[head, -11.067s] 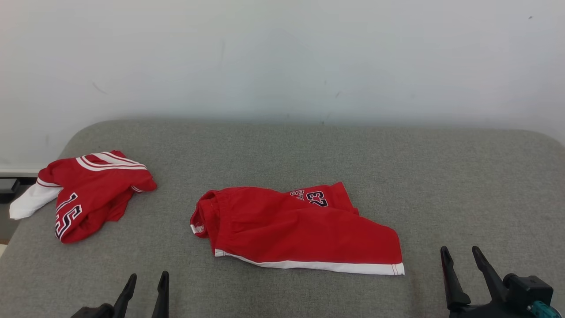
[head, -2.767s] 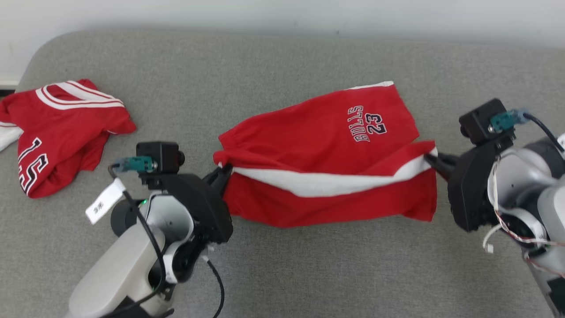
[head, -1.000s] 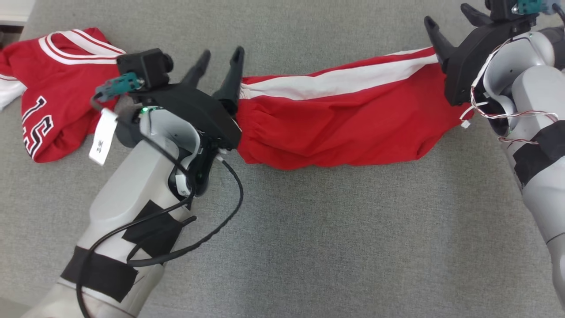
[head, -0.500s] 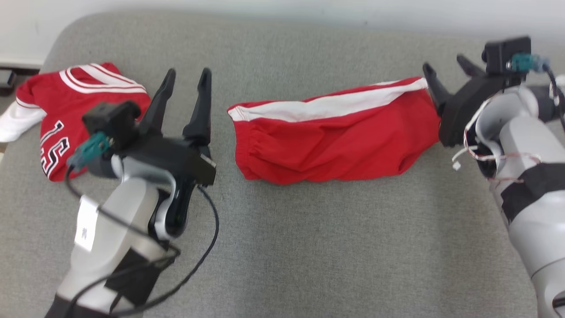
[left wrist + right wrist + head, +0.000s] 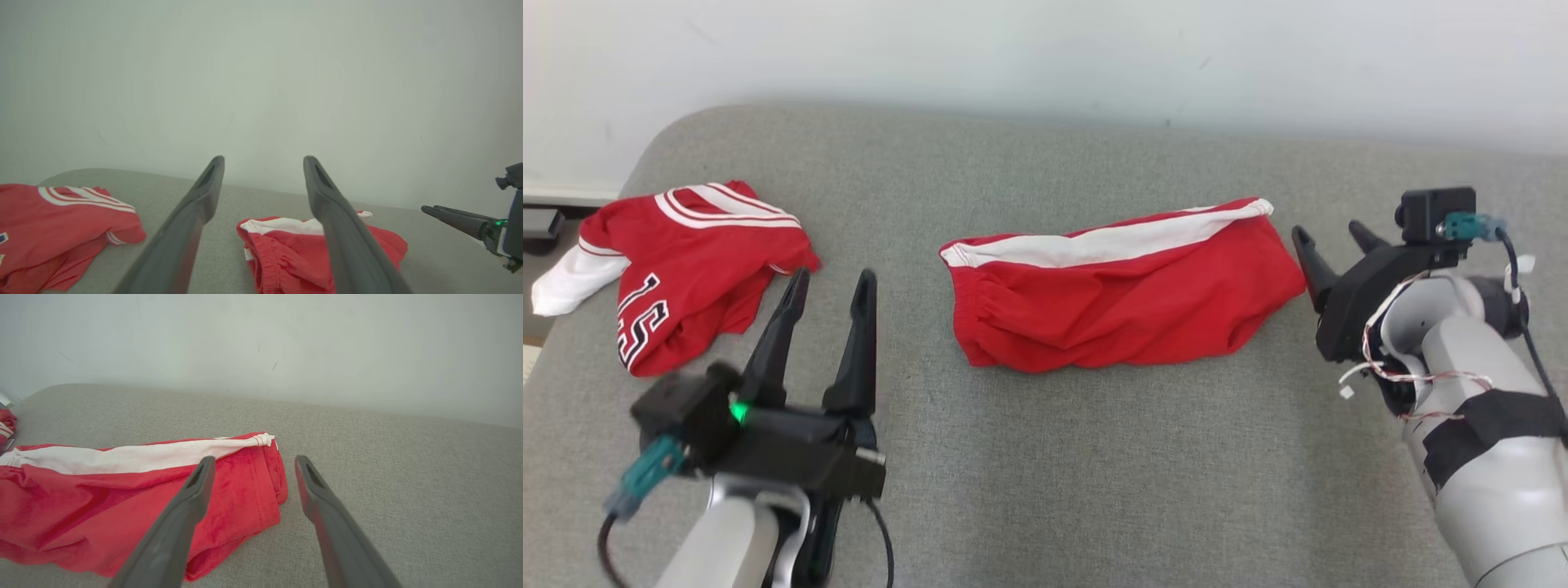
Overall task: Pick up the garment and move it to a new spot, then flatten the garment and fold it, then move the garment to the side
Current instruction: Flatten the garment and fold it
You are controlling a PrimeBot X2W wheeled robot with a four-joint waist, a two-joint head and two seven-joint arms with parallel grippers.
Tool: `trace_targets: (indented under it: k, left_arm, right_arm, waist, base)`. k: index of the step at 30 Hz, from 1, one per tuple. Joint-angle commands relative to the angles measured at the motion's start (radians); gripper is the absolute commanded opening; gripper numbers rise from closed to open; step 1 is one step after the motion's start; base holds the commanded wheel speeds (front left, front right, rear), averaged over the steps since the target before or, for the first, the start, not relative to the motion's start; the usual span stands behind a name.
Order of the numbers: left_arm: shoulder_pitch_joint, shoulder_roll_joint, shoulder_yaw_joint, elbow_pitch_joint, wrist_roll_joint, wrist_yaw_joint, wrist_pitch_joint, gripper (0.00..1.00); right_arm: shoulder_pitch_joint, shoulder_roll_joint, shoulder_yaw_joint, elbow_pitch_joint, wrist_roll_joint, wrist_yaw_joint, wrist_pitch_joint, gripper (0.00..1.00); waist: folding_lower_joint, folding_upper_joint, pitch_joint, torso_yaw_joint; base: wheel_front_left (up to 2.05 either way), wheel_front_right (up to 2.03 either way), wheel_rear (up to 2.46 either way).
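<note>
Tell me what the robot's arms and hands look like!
The left gripper and right gripper each have two long, pointed black fingers. The arms are smooth pale grey. The right forearm wears a black tape band and thin red-and-white wires. Teal plugs sit at both wrists.

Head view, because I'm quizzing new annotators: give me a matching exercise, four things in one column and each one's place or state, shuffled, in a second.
Things:
1. red shorts
2. red number 15 jersey
3. left gripper
4. right gripper

Places or states:
A. open, empty, beside the shorts' hem end
B. folded lengthwise, white stripe along the far edge
C. crumpled at the grey cushion's left end
D. open, empty, near the jersey's right edge

Pairs: 1-B, 2-C, 3-D, 4-A.
</note>
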Motion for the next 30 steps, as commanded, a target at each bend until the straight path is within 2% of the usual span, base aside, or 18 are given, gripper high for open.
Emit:
trace_targets:
  k: [1,7,13,22,30]
  left_arm:
    - [0.027,-0.001,0.014,-0.013,0.014,-0.01,-0.004,1.0]
    - [0.156,-0.035,0.1,-0.098,0.08,-0.058,-0.004,1.0]
    - [0.231,-0.066,0.139,-0.105,0.15,-0.111,-0.004,1.0]
    - [0.23,-0.115,0.17,-0.087,0.21,-0.157,-0.005,1.0]
    - [0.218,-0.143,0.18,-0.085,0.235,-0.175,-0.005,1.0]
  right_arm:
    - [0.014,0.001,-0.008,-0.002,-0.009,-0.001,0.004,1.0]
    - [0.048,0.02,-0.05,0.004,-0.02,-0.001,0.023,1.0]
    - [0.046,0.023,-0.107,0.045,-0.051,-0.001,0.04,1.0]
    - [0.003,0.022,-0.224,0.147,-0.123,-0.001,0.047,1.0]
    - [-0.037,0.023,-0.315,0.225,-0.188,-0.001,0.049,1.0]
  waist:
    - [0.0002,0.0001,-0.009,-0.004]
    - [0.0002,0.0001,-0.01,0.001]
    - [0.0002,0.0001,0.008,0.017]
    - [0.0002,0.0001,0.056,0.068]
    - [0.0002,0.0001,0.088,0.105]
  base:
    - [0.0,0.0,0.0]
    - [0.0,0.0,0.0]
    - [0.0,0.0,0.0]
    - [0.0,0.0,0.0]
    - [0.0,0.0,0.0]
